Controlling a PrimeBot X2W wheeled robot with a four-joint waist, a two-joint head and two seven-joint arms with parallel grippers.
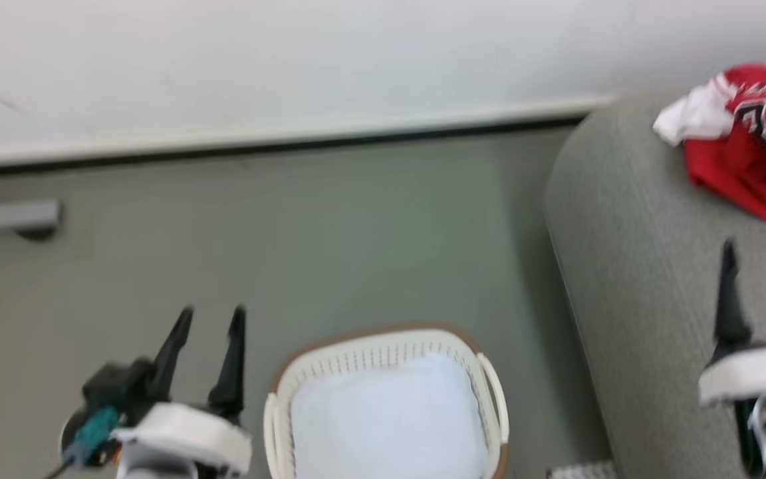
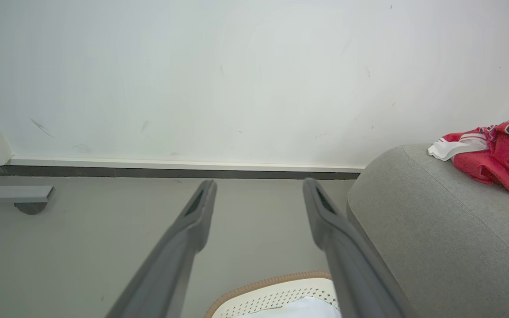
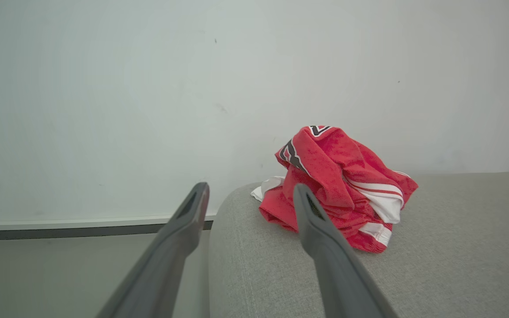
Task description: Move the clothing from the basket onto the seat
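red clothing (image 3: 338,194) on the seat (image 3: 457,256), beyond the right tool (image 3: 251,190)

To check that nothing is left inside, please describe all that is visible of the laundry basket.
The basket is oval, cream-white perforated plastic with a brown rim and two side handles. It stands upright on the grey floor, apart from the sofa. Its visible inside holds a flat pale cloth; nothing grips it.
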